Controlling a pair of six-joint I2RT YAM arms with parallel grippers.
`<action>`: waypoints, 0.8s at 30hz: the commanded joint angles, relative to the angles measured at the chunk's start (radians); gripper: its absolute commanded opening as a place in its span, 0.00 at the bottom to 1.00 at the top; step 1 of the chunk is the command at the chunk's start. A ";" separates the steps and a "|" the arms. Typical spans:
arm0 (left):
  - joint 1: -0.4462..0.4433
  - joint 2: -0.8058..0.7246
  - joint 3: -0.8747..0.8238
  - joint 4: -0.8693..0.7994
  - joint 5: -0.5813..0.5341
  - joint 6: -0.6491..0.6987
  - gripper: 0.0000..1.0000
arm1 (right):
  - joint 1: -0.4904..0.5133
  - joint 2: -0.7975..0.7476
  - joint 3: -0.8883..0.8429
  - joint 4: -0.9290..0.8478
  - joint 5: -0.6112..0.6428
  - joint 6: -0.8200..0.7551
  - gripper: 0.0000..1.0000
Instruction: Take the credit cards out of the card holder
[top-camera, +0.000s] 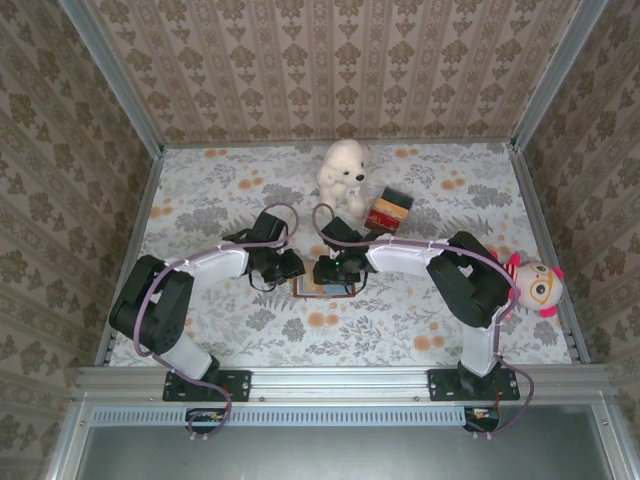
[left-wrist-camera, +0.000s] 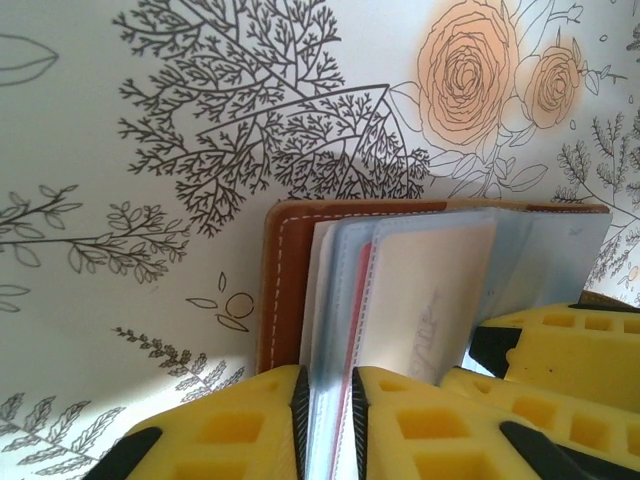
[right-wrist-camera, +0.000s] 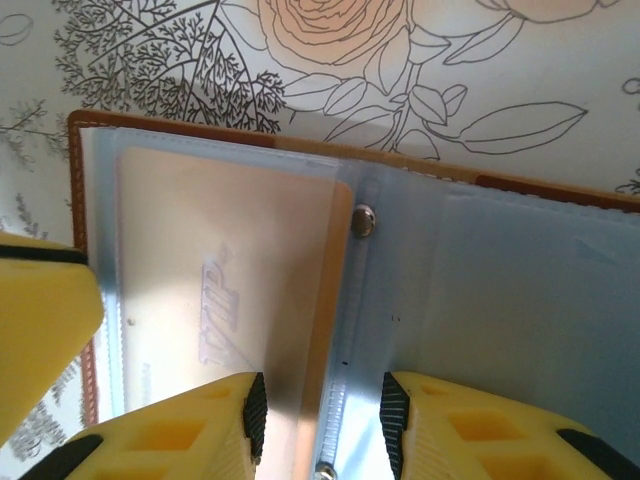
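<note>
Desk (top-camera: 420, 330) with a floral cover carries the open brown leather card holder (top-camera: 316, 290) at its centre between both arms. Left end effector (left-wrist-camera: 328, 420) pinches its clear sleeves; right end effector (right-wrist-camera: 320, 420) straddles the sleeve spine, fingers apart. Tan plastic credit card (right-wrist-camera: 220, 290) sits inside a sleeve.

Overhead; wrists close over card holder (left-wrist-camera: 285, 290)

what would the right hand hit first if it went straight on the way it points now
Most likely the card holder: the right hand points down at its blue lining, fingers apart either side of the centre seam, beside the tan card. Depth is unclear; it may already touch.
</note>
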 joint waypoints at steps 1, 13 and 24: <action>0.009 -0.037 -0.021 0.017 0.026 -0.013 0.20 | 0.015 0.084 0.002 -0.179 0.168 -0.022 0.40; 0.013 -0.039 -0.041 0.081 0.091 -0.021 0.18 | 0.018 0.113 -0.008 -0.187 0.184 -0.015 0.31; 0.002 0.005 -0.037 0.111 0.130 -0.022 0.18 | 0.017 0.114 -0.013 -0.167 0.164 -0.013 0.29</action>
